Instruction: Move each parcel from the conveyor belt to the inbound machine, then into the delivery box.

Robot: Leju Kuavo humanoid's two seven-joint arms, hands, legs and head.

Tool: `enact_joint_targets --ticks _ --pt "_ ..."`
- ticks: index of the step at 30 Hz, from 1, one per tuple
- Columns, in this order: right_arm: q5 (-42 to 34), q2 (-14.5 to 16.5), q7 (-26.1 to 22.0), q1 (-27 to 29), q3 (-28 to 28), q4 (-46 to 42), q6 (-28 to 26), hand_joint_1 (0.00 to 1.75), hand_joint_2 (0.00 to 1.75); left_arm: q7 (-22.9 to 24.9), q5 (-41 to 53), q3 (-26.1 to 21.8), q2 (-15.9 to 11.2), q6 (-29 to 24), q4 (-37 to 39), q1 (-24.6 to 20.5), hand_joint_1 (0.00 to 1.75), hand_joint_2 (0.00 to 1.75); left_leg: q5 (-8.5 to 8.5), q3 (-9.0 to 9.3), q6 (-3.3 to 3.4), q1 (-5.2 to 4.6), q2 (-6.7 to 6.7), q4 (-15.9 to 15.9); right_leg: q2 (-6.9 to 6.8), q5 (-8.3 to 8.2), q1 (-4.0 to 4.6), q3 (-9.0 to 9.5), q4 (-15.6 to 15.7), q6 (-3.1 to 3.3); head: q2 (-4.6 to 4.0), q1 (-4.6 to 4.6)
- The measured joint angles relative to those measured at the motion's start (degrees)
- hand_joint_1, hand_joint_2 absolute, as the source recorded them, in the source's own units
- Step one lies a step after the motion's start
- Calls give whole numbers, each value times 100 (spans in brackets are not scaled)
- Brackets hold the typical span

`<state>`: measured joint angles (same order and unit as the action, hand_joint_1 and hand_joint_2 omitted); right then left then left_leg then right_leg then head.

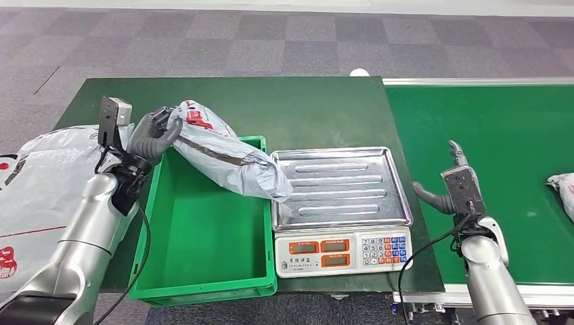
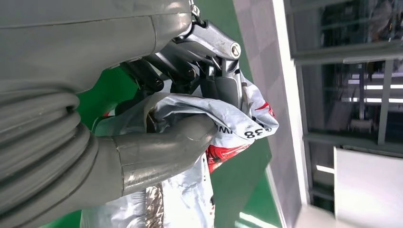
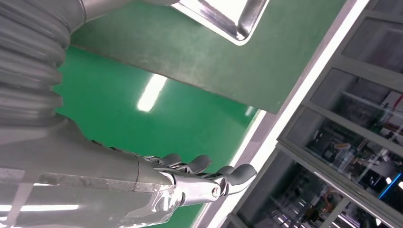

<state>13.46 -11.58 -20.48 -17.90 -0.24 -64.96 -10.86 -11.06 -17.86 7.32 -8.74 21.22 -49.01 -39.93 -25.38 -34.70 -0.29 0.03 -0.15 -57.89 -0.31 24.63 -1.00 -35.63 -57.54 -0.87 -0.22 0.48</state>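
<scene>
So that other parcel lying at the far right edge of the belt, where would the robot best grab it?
Probably at its near, left-facing end, coming in from the left with the right hand, which hangs open over the conveyor belt. The parcel is a soft, crumpled bag lying flat, mostly cut off by the picture edge, so bunching a loose end in the fingers, as the left hand does with its grey parcel, seems safest.

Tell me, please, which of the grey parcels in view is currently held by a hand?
The grey parcel slanting from the green crate's rim to the scale tray, gripped by the left hand. The other parcel lies untouched on the conveyor at far right.
</scene>
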Motion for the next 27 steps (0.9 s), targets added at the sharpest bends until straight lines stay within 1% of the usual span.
enact_joint_targets --ticks 3,8,9,12,13,18,21,27 --pt "-35 -49 3 -2 0 0 28 0 175 149 -170 -121 -225 171 -65 24 175 175 -2 0 -1 0 6 0 11 0 0 -3 0 0 0 0" --pt "-119 -85 -18 -51 2 14 39 0 175 253 -8 -210 -676 300 -116 15 175 175 -2 1 -2 3 8 2 11 1 2 -5 0 2 0 0" --pt "-133 -89 -29 -77 2 25 38 0 175 255 67 -215 -770 360 -113 7 145 175 -2 1 -2 3 9 2 12 1 3 -6 0 2 0 0" --pt "-159 -94 -56 -167 3 69 28 0 175 219 280 -216 -951 437 -85 -8 14 175 -1 1 -3 4 8 2 7 1 3 -5 0 2 0 0" --pt "-172 -94 -62 -186 4 79 16 0 175 188 382 -215 -982 418 -74 -3 0 175 -1 1 -3 4 6 2 5 1 3 -4 0 2 0 0" --pt "-215 -94 -55 -95 8 55 -59 0 175 5 816 -214 -1029 240 -114 187 0 175 -2 0 -2 2 5 2 4 2 1 -2 1 2 0 0" --pt "-214 -94 -10 9 11 -21 -82 0 175 31 1020 -214 -1029 196 -158 280 0 175 -3 0 -1 2 4 1 3 2 1 -3 2 2 0 0" --pt "-207 -96 66 169 11 -210 -98 0 175 70 1392 -184 -1027 82 -160 299 0 175 -3 1 -1 2 6 2 5 3 2 -4 3 2 0 0"
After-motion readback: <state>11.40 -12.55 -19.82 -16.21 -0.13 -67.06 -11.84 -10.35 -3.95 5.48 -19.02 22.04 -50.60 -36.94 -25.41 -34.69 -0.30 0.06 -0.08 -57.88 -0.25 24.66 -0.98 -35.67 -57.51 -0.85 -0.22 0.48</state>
